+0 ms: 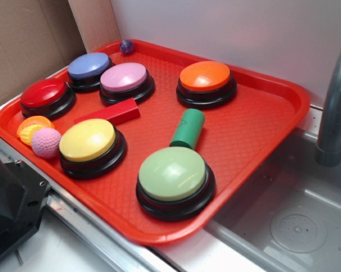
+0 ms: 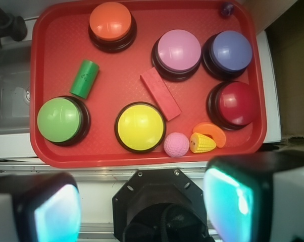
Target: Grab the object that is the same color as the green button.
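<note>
Green cylinder [image 2: 85,78] lies untouched; tool [image 2: 142,201] apparently spread wide, empty.

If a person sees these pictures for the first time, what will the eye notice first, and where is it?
First comes the bright red tray beside a grey sink, filled with big domed buttons. The green button at the tray's near edge and the yellow button beside it stand out most. A dark green cylinder lies on its side just behind the green button, and the gripper shows open at the bottom of the wrist view, away from everything.
</note>
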Controlling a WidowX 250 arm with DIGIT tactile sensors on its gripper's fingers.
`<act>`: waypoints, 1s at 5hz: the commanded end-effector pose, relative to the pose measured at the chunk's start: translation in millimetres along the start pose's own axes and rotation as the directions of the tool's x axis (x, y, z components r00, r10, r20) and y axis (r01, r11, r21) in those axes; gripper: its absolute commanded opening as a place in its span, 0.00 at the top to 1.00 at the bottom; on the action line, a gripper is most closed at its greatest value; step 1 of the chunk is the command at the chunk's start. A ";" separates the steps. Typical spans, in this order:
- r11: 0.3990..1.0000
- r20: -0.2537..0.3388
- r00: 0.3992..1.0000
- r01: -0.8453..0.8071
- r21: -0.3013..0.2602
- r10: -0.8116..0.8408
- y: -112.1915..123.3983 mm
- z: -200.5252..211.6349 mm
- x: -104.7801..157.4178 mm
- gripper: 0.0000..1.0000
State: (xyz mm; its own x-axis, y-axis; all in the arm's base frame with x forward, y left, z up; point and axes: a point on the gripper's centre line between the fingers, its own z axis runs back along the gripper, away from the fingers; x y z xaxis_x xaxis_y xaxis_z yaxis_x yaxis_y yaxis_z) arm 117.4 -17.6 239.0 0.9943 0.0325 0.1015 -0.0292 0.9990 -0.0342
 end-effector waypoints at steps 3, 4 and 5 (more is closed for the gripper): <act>0.980 0.057 0.980 -0.186 -0.071 0.190 -33.3 -45.1 44.1 0.00; 0.930 0.113 0.926 -0.348 -0.122 0.361 -51.7 -83.1 71.6 0.00; 0.906 0.161 0.892 -0.408 -0.116 0.422 -69.3 -120.9 95.6 0.00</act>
State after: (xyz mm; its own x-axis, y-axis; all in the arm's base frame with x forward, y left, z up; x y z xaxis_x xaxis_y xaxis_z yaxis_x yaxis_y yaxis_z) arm 218.4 -86.3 121.5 0.8636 0.4590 0.2085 -0.4343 0.8874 -0.1547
